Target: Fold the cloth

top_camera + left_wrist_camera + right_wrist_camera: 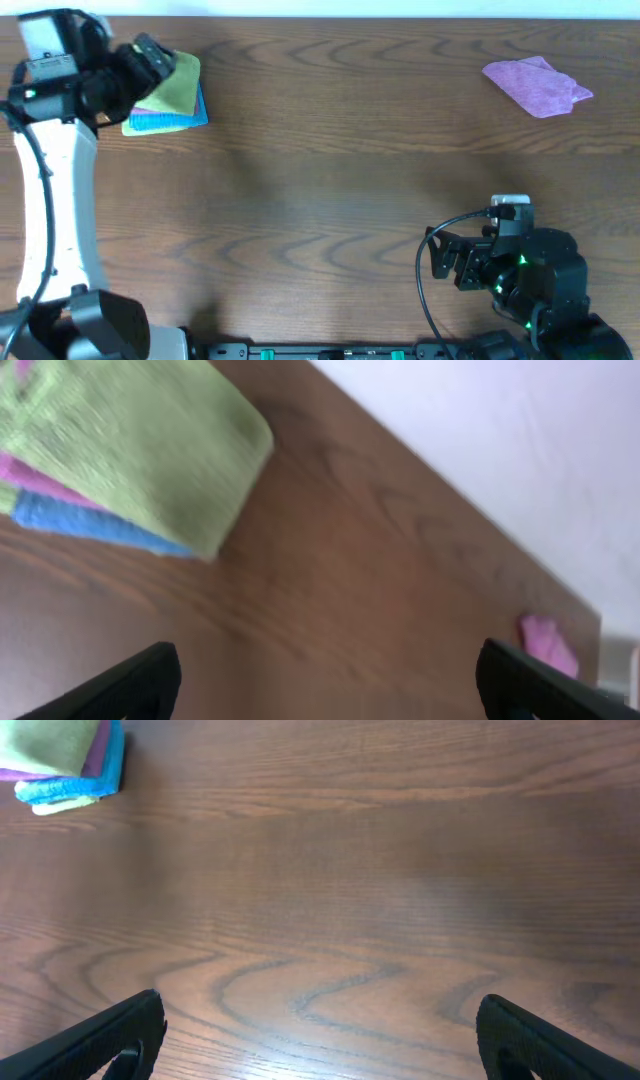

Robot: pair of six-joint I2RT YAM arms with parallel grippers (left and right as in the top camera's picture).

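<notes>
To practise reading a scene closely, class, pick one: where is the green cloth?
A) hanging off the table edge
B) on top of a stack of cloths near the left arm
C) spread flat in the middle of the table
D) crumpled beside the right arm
B: the green cloth lies folded on top of a blue cloth at the table's far left corner, well away from the loose purple cloth.

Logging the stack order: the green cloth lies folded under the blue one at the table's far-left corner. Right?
No: the green cloth lies on top of the blue cloth, not under it; the left wrist view shows this. The rest holds.
</notes>
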